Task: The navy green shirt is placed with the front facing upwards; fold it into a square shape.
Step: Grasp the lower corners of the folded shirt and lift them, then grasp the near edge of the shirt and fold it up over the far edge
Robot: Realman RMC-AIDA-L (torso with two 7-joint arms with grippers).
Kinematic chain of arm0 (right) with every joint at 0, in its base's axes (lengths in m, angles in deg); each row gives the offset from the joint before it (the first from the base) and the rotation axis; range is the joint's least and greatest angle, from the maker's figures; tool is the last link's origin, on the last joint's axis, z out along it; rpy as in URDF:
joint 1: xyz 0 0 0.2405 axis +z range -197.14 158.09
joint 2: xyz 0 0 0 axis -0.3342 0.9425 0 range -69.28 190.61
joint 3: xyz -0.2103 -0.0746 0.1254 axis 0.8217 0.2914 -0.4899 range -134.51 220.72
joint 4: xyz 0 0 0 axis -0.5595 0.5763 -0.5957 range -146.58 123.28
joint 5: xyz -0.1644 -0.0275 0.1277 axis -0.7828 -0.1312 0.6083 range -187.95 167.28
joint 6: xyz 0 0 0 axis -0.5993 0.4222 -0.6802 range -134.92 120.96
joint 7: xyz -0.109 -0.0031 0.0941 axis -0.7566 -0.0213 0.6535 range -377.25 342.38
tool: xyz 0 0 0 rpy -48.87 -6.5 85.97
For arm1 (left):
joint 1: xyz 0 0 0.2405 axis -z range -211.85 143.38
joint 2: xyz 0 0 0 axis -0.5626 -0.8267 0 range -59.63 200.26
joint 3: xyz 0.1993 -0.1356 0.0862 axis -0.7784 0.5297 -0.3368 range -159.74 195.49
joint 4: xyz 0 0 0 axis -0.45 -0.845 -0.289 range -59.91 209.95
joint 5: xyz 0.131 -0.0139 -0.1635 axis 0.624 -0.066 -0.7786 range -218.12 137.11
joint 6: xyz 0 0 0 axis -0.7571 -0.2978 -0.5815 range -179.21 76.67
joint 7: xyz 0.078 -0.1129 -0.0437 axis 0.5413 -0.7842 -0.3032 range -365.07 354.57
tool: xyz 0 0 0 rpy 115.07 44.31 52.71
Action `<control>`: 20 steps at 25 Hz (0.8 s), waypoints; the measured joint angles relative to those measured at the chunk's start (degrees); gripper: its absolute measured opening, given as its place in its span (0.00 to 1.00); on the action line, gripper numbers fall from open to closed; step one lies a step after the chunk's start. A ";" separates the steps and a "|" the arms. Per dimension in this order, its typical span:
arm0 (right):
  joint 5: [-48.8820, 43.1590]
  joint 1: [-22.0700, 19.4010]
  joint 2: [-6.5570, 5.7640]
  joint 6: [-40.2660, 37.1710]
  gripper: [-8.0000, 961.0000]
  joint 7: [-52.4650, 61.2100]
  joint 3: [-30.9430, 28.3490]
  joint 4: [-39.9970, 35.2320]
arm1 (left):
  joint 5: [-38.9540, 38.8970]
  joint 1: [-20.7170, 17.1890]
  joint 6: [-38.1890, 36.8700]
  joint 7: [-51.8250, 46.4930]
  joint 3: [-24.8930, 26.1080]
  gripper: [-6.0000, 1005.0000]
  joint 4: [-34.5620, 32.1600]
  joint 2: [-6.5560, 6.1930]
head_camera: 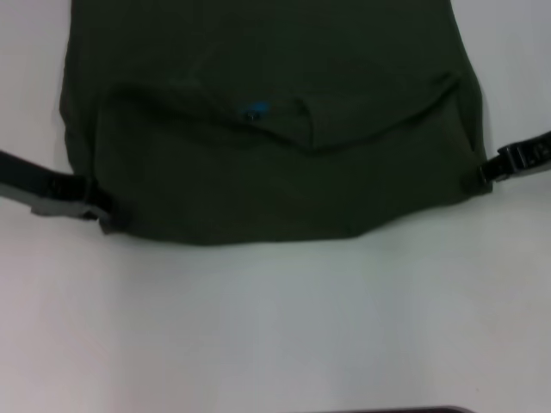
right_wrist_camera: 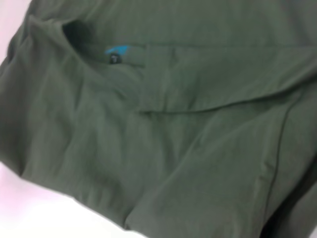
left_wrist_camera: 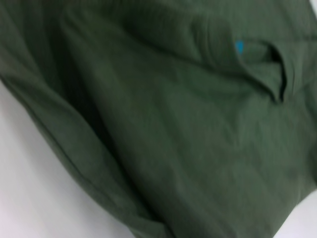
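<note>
The navy green shirt [head_camera: 267,189] lies across the far half of the white table, and its near part is doubled over, so the print is hidden. The ribbed collar with its blue label [head_camera: 255,110] shows mid-cloth. My left gripper [head_camera: 105,215] is at the shirt's near left corner, shut on the fabric. On the other side, my right gripper [head_camera: 479,175] pinches the near right edge. Both wrist views are filled with the shirt [left_wrist_camera: 188,148] [right_wrist_camera: 163,148] and show the label [left_wrist_camera: 239,47] [right_wrist_camera: 118,50], but no fingers.
Bare white table [head_camera: 275,327] stretches from the shirt's near edge toward me. A dark object edge [head_camera: 405,409] shows at the very bottom of the head view. The shirt runs out of view at the far side.
</note>
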 joint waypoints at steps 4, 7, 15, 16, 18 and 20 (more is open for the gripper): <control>-2.46 -0.59 0.78 -4.26 0.11 0.12 0.40 -1.24 | 4.08 -0.73 -5.52 0.04 -0.02 0.09 -1.43 0.05; -5.88 -1.03 1.79 -7.50 0.10 -0.28 0.57 -1.52 | 7.02 -1.53 -8.90 0.04 -0.08 0.09 -2.06 0.48; -10.60 -2.58 3.50 -11.67 0.10 -0.33 1.27 -2.34 | 14.24 -4.42 -14.99 -0.71 -0.28 0.09 -5.63 2.34; -10.69 -2.74 3.58 -11.77 0.10 -0.49 1.46 -2.35 | 15.64 -4.83 -15.53 -0.67 -0.30 0.09 -6.11 2.71; -10.40 -2.76 3.63 -12.19 0.10 -1.03 1.58 -2.35 | 15.98 -5.18 -15.81 -0.59 -0.30 0.09 -6.82 3.00; -9.40 -2.40 3.67 -14.01 0.10 -2.20 1.47 -2.50 | 16.10 -5.61 -16.89 -0.18 -0.24 0.09 -8.24 3.37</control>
